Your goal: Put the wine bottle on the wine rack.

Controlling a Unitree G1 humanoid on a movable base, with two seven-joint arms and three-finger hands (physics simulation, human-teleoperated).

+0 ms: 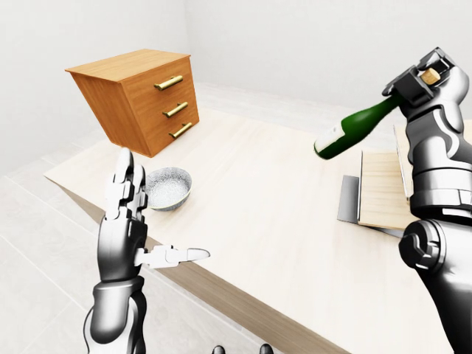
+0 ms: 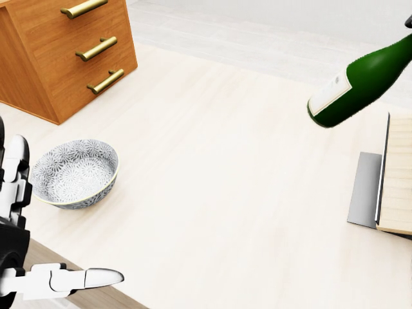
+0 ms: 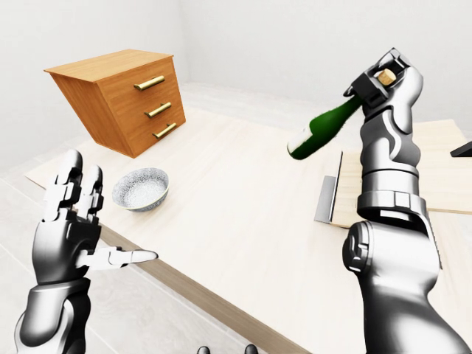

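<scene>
Above bare table [image 2: 212, 193], wine bottle [image 3: 321, 129] in right robot hand [image 3: 383, 85]

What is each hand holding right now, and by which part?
The right hand grips the wine bottle by its neck, near the cork, base tilted down. The left hand is open and holds nothing.
</scene>
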